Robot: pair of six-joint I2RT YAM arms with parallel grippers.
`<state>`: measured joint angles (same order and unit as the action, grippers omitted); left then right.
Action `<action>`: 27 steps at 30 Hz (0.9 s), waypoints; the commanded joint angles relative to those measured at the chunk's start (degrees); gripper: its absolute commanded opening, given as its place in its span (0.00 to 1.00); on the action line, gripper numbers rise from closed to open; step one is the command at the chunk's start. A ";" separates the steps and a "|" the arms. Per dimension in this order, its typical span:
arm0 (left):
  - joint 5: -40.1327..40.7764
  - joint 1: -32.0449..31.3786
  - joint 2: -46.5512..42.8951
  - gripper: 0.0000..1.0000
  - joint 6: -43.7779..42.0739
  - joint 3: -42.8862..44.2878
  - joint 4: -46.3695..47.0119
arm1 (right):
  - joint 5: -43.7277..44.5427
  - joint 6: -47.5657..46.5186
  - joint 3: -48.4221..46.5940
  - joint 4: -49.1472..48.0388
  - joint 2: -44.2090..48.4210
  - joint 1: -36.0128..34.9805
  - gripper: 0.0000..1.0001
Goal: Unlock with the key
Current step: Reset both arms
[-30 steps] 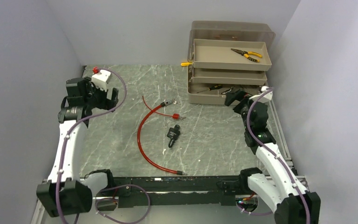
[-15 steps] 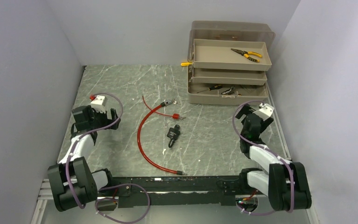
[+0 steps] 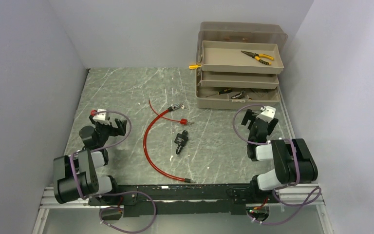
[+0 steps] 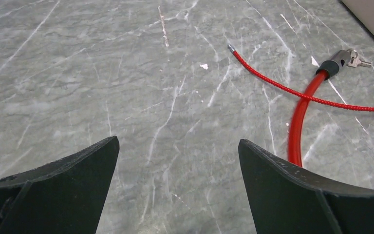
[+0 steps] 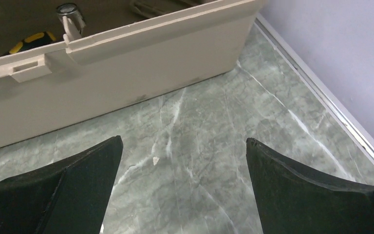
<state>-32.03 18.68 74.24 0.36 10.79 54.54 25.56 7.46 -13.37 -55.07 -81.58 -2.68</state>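
Observation:
A red cable lock point(image 3: 146, 141) lies curved on the marble table, and a small black lock body point(image 3: 180, 140) lies to its right. Silver keys point(image 3: 177, 107) sit at the cable's far end, where a thin red cord point(image 3: 168, 117) crosses it. The left wrist view shows the cable point(image 4: 299, 117), the cord point(image 4: 282, 85) and the keys point(image 4: 355, 59) at upper right. My left gripper point(image 3: 118, 126) point(image 4: 177, 140) is open and empty over bare table, left of the cable. My right gripper point(image 3: 249, 118) point(image 5: 184, 139) is open and empty, just in front of the toolbox.
A beige tiered toolbox point(image 3: 238, 68) point(image 5: 126, 83) stands open at the back right, with yellow-handled pliers point(image 3: 257, 56) in its top tray. Grey walls close in on the left and right. A metal rail point(image 5: 321, 97) runs along the table's right edge.
Both arms have folded back and down toward their bases, bringing the grippers nearer the table's front. Both grippers stayed open. The lock, cable and keys have not moved.

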 commanded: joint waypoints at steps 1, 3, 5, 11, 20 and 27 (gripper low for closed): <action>-0.37 -0.98 -0.43 0.99 0.86 -0.49 9.67 | -1.41 -3.10 2.26 -13.89 -2.35 -0.59 1.00; 1.59 -3.71 0.80 0.99 -1.25 0.98 9.53 | -1.28 -2.65 0.12 -11.56 -3.85 -0.22 1.00; 9.00 -8.49 0.70 0.99 -5.49 4.81 0.38 | -1.80 -1.29 -1.21 -7.23 -3.09 0.05 1.00; 13.29 -13.59 0.24 1.00 -10.56 -4.09 13.07 | -1.43 -2.21 -0.25 -9.40 -2.96 0.17 1.00; 27.22 -12.70 2.78 0.99 -2.82 1.37 6.99 | -1.48 -2.10 -0.28 -9.09 -2.85 0.12 1.00; 28.35 -14.02 2.49 0.99 -4.33 2.90 3.38 | -1.49 -2.08 -0.30 -8.95 -2.87 0.13 1.00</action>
<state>-6.98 5.13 76.77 -5.02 12.01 58.59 24.43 5.56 -12.91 -60.51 -84.90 -2.76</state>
